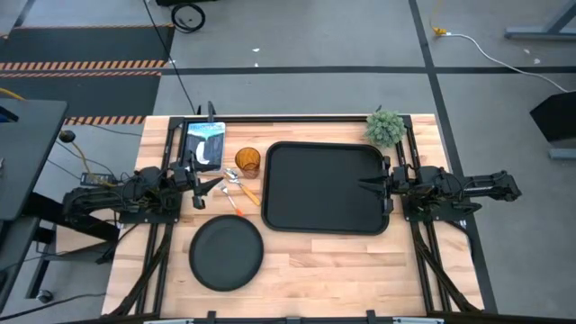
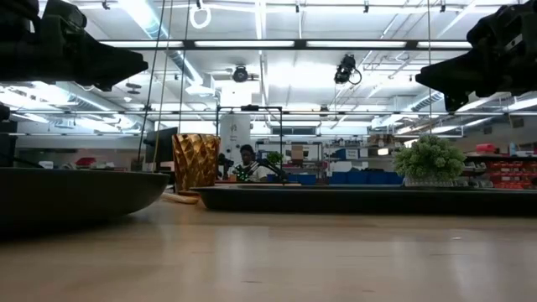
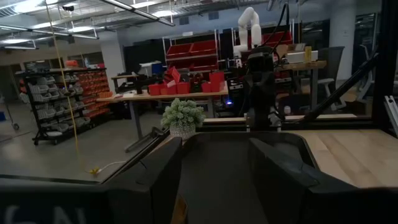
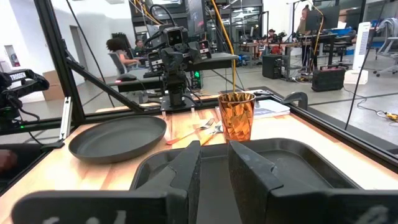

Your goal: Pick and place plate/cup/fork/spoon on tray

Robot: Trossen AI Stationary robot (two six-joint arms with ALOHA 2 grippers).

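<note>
L gripper [image 1: 214,186] hovers over the table's left side, near the left edge, fingers apart w/ nothing between them, pointing toward the cutlery. Plate [image 1: 226,254] lies flat on the table [image 1: 306,270] toward the front-left, off the tray, clear of other items. Spoon [image 1: 232,177] and fork [image 1: 241,189] lie side by side just in front of the L gripper tips, orange handles angled toward the tray's left edge; can't tell if they touch each other. Cup [image 1: 248,162] stands upright just beyond them, beside the tray's back-left corner, not on it. Tray [image 1: 324,188] sits mid-table, nothing on it. Small green plant [image 1: 385,128] near the tray's back-right corner. R gripper [image 1: 371,186] over the tray's right edge, fingers slightly apart, holding nothing.
</note>
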